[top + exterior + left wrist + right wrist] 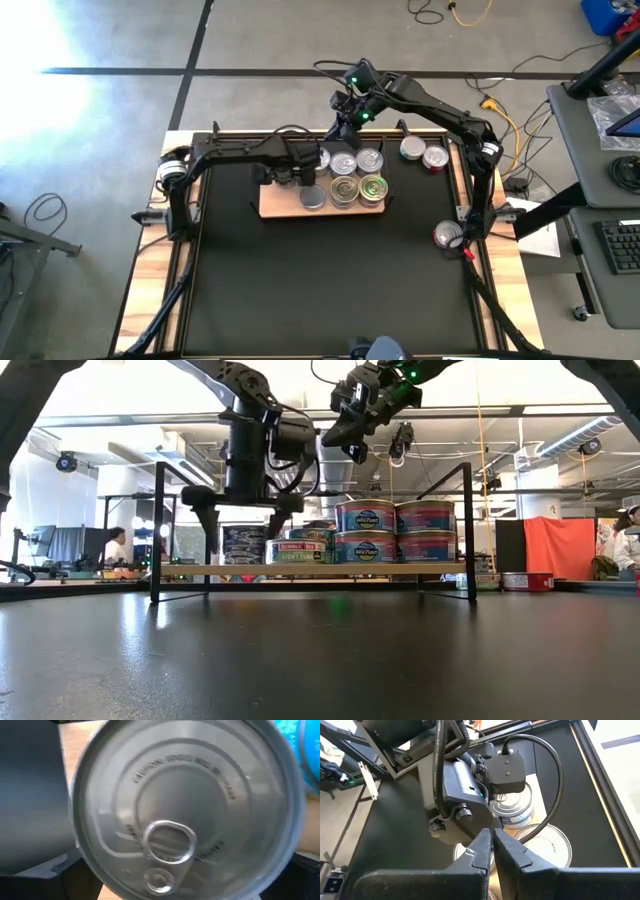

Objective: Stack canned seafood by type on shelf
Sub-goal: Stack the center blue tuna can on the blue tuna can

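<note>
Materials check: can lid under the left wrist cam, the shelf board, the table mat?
Can lid: bare silver metal, likely aluminium or tinplate; embossed rings, pull tab, stamped lettering. Shelf board: light wood-look, pale tan; black end frames look like thin metal. Mat: black, slightly glossy; it mirrors the room in the low view.

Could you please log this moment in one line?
left claw: open over shelf | right claw: shut, raised | cans: stacked
</note>
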Controlling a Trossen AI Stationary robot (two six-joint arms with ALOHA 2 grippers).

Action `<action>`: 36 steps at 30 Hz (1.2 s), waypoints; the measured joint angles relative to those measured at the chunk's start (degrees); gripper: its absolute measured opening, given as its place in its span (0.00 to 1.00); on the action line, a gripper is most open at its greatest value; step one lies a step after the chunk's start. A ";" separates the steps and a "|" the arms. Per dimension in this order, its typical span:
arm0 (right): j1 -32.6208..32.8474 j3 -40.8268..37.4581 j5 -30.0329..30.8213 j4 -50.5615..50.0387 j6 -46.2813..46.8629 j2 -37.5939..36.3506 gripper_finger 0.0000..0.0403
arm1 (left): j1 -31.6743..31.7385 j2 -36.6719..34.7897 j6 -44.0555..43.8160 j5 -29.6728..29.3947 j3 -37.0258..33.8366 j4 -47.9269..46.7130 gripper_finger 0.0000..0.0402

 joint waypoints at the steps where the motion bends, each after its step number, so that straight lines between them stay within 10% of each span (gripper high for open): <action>1: 0.00 0.00 0.01 0.00 -0.15 0.00 0.03 | 0.00 0.00 0.35 0.63 0.22 0.06 0.99; 19: -0.10 0.00 2.76 -0.47 -4.02 -2.16 0.03 | -6.78 -0.24 5.59 3.29 13.91 -14.87 0.99; 28: 1.52 -5.16 10.42 3.19 -5.53 -15.78 0.03 | -21.76 -0.28 6.51 -14.71 16.72 -12.31 0.99; 36: 6.18 -16.88 9.14 3.87 -5.31 -21.04 0.03 | -21.29 2.27 3.30 -11.02 15.83 -10.59 0.96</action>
